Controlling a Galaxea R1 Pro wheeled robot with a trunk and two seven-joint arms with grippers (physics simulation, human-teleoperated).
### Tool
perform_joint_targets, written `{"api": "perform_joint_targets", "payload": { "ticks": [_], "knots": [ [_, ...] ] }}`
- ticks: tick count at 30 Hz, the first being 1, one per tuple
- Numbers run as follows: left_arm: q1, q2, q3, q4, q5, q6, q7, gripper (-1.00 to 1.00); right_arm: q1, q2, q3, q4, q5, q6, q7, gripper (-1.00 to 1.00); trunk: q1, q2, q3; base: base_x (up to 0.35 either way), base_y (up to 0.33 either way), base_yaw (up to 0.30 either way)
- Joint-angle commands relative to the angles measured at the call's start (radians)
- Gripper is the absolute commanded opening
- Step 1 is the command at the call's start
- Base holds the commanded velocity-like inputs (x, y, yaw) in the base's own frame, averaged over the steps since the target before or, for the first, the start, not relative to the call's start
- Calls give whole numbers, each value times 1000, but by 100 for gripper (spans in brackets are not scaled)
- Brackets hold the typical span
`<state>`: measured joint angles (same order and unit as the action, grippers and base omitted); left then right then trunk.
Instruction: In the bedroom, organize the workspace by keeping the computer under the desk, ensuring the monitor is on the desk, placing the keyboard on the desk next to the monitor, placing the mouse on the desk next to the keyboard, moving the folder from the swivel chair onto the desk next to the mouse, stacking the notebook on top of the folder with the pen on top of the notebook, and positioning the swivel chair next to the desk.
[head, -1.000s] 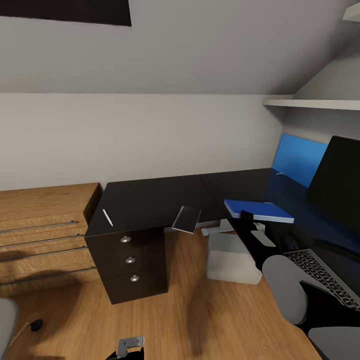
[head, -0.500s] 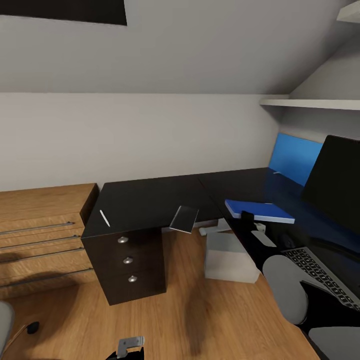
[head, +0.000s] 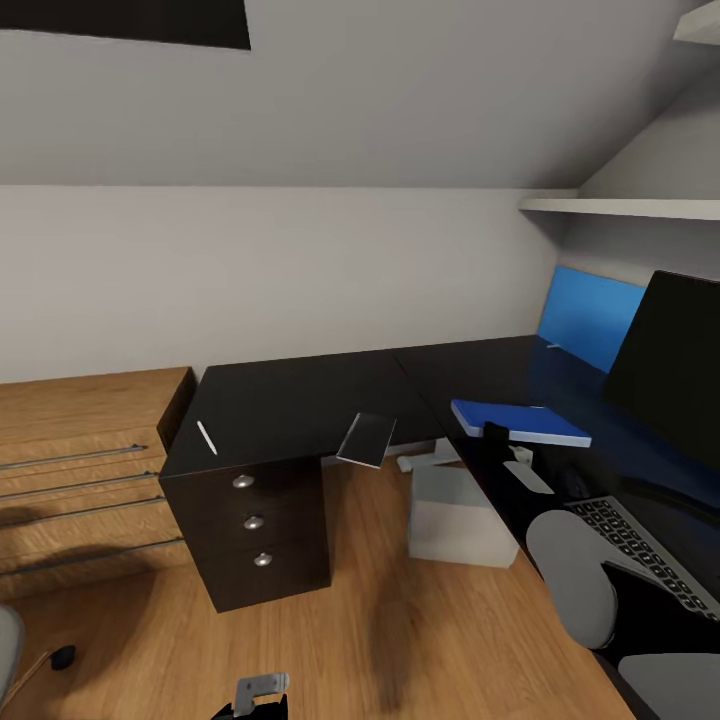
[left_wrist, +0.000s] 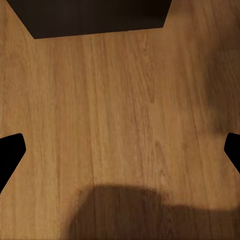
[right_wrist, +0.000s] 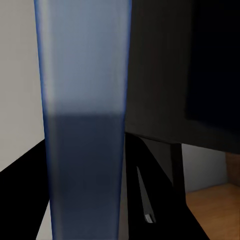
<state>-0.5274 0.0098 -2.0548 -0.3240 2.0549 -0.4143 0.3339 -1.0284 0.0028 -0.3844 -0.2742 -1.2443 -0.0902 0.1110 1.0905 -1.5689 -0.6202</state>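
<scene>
Above the desk (head: 300, 400), right wing: folder (head: 520, 422) held in the right gripper, moving with it over the last second; right gripper (head: 494, 436) at its near edge, holding it; left gripper (left_wrist: 120, 150) spread above floor; notebook (head: 367, 438) and pen (head: 207, 437) yet unstacked.

Place: a home attic room set up as a study corner.
Walls: pale grey, sloping in overhead, with a white shelf (head: 640, 207) tucked under the slope.
Floor: warm light wood boards (head: 420, 630).
Work area: there's an L-shaped black desk (head: 300, 400) with a knobbed drawer unit, monitor (head: 670, 370), keyboard (head: 650, 555).
Storage: wood cabinet (head: 80, 470) with long metal handles alongside.
</scene>
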Motion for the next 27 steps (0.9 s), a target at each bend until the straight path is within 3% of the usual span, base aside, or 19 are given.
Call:
{"api": "perform_joint_targets", "payload": {
  "ticks": [1,20,21,27],
  "knots": [
    [-2,1,-8,-4,4,-6,7,100,-1,0,-1,1,-10,-3,6,-100,0,-1,-1,0,0,0],
    [-2,1,-8,-4,4,-4,4,100,-1,0,-1,1,-7,-5,7,-100,0,-1,-1,65,0,0],
    [-2,1,-8,-4,4,-4,4,100,-1,0,-1,1,-7,-5,7,100,0,-1,-1,1,0,0],
    [-2,1,-8,-4,4,-4,3,100,-1,0,0,0,-7,-6,7,100,0,-1,-1,0,0,0]
  ]
}}
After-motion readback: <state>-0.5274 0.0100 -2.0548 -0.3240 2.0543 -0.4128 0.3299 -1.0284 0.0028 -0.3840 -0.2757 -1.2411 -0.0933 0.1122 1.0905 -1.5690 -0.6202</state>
